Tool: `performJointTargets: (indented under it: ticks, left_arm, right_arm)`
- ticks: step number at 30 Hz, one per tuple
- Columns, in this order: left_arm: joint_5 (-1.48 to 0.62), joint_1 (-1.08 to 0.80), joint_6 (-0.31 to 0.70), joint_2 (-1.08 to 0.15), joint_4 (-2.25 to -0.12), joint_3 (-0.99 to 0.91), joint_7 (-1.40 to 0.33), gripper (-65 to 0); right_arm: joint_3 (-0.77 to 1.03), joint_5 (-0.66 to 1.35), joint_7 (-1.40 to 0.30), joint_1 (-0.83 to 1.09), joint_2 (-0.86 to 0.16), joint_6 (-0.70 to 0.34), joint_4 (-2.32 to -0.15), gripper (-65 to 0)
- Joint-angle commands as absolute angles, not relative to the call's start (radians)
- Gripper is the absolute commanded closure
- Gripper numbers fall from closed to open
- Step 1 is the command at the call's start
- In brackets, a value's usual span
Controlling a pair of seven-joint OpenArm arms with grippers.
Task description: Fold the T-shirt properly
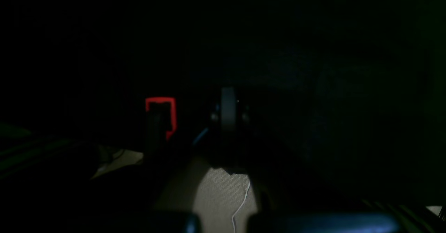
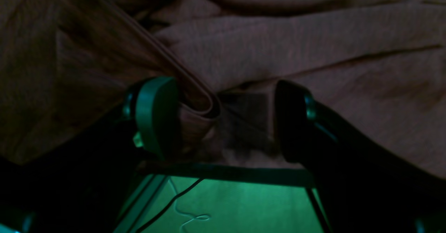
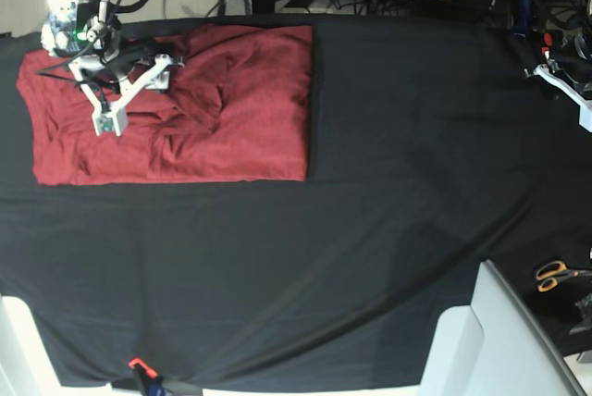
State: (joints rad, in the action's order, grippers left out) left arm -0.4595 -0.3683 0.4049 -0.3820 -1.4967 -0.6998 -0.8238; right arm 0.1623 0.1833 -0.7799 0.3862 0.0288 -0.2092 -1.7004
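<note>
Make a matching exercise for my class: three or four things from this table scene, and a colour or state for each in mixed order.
Things:
1. T-shirt
2. table cloth
3. scissors
4. right gripper

Descriptions:
A. orange handles
B. black, spread over the table
C. jaws open over red fabric
D. red, lying as a wrinkled rectangle

Pairs: 1-D, 2-B, 3-A, 4-C

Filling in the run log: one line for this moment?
T-shirt: folded, rumpled | right hand: open, fabric fold between fingers | left hand: shut, empty, far side
</note>
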Motion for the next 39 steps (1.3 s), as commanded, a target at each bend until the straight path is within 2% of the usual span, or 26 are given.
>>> performJointTargets:
  ticks: [1,11,26,39]
  left_arm:
    - [-0.466,-0.369,0.409,-0.401,-1.509,-0.71,-0.809,0.0]
    - [-0.466,-0.366,0.409,-0.403,-1.448,-0.711,-0.808,0.0]
    - [-0.466,-0.36,0.409,-0.404,-1.448,-0.711,-0.808,0.0]
    - [-0.466,-0.357,0.409,-0.404,-1.448,-0.711,-0.808,0.0]
  right_arm:
    - [0.165,0.191,-0.768,0.389,0.038,-0.217,-1.718,-38.7]
    - [0.165,0.191,-0.803,0.383,0.05,-0.217,-1.722,-0.8]
    - [0.165,0.193,-0.885,0.328,0.07,-0.217,-1.837,-0.6]
    - [0.073,0.193,-0.84,0.318,0.074,-0.22,-1.888,-0.6]
